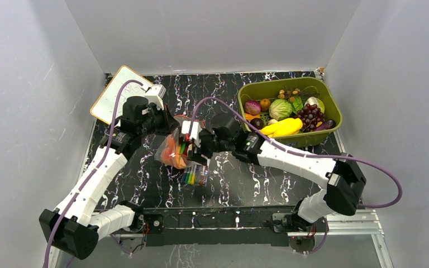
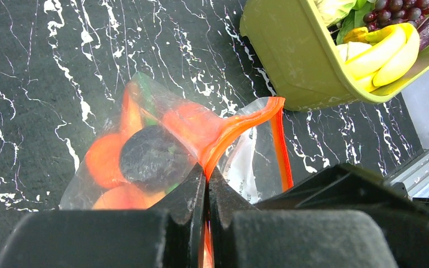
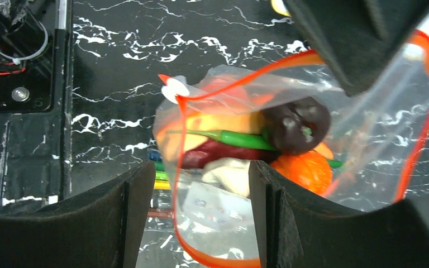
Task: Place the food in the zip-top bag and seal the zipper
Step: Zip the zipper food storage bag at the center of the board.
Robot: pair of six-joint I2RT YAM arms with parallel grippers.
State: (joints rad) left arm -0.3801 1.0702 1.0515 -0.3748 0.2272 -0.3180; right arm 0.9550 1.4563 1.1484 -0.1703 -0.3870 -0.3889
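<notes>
The clear zip-top bag [image 1: 172, 151] is held up over the table's middle, mouth open. It holds food: a dark purple fruit [image 3: 296, 125], an orange one [image 3: 303, 170], a green chilli [image 3: 229, 138] and other red and pale pieces. My left gripper [image 2: 207, 173] is shut on the red-orange zipper [image 2: 240, 125] at one end of the mouth; it shows in the top view [image 1: 170, 127]. My right gripper [image 3: 201, 167] is open, its fingers on either side of the zipper strip [image 3: 177, 184] at the mouth's other end; it shows in the top view [image 1: 192, 146].
An olive-green bin [image 1: 327, 127] at the back right holds bananas [image 1: 282, 127], grapes [image 1: 310, 115], a cabbage [image 1: 280, 109] and other toy food. A whiteboard [image 1: 113, 92] lies at the back left. A pack of coloured markers [image 1: 194, 176] lies under the bag.
</notes>
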